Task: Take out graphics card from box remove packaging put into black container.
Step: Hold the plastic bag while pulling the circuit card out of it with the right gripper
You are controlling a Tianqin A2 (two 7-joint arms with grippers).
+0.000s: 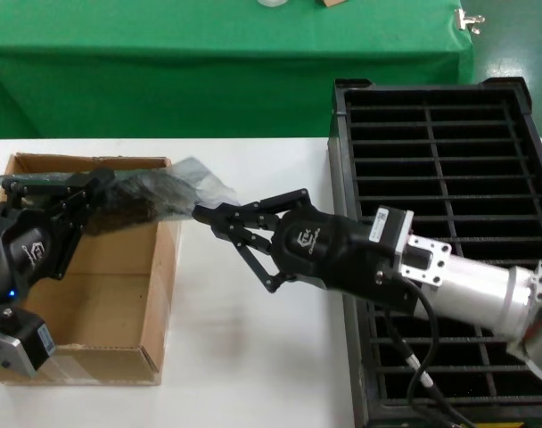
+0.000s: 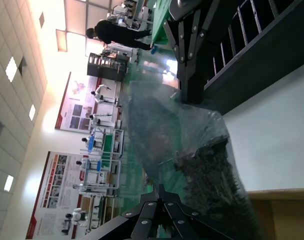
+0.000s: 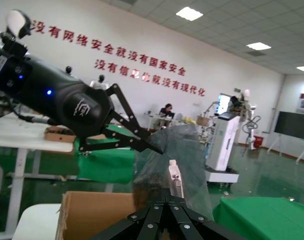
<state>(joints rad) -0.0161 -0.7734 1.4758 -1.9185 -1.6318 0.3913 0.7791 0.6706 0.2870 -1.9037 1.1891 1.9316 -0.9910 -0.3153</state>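
Where the brown corrugated box (image 1: pixel 102 294) sits open-topped at the near left of the white tabletop (image 1: pixel 253 357), the left pincer (image 1: pixel 75 201) reaches over its far rim, fingers pressed together on the crinkly grey bag (image 1: pixel 168 192). The bag stretches level above the box's far right corner. The right arm reaches in above the crate from the right; the right pincer (image 1: pixel 209 218) has its fingers pinched on the bag's opposite end. A green board edge (image 1: pixel 70 181) shows beside the left pincer, part of the graphics card (image 3: pixel 175 181). Farther right stands the black slotted crate (image 1: pixel 449 160), partly covered by the arm.
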